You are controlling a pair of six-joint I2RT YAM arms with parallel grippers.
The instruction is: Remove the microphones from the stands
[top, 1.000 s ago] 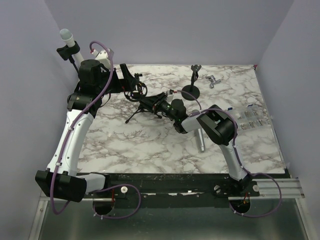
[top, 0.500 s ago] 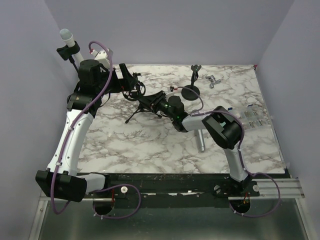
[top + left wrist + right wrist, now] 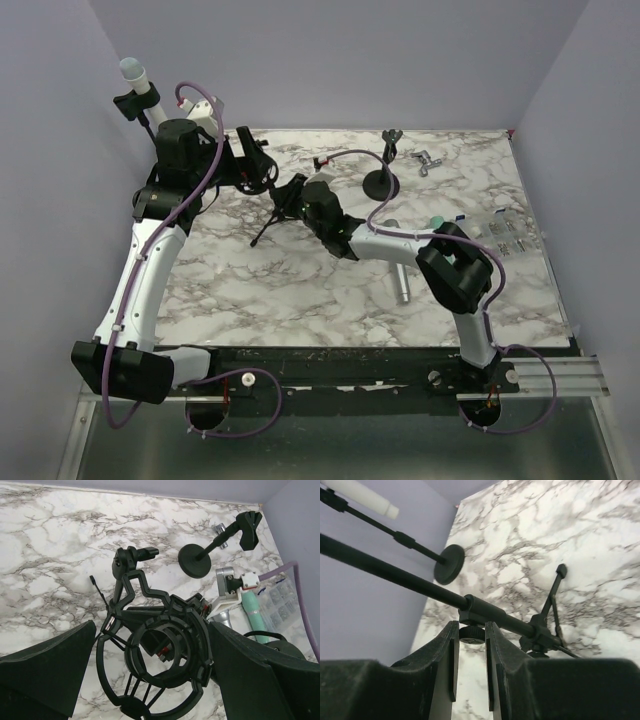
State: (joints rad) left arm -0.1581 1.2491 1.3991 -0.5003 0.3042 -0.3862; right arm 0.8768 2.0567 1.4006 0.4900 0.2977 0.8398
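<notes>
Tripod stand [image 3: 268, 222] left of round-base stand [image 3: 383, 172]

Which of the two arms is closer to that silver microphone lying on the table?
The right. Its forearm passes right beside the microphone, though its end effector reaches away to the tripod stand. The left end effector sits at the far left.

Right gripper [image 3: 472, 647] fingers [image 3: 445, 650] closed on small black knob [image 3: 471, 634] under stand pole [image 3: 420, 586]. Round base [image 3: 449, 564] farther ahead, up left.

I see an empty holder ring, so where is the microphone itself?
In the top external view the microphone lies flat on the marble table, right of centre, just below the right arm's forearm, away from the tripod stand.
</notes>
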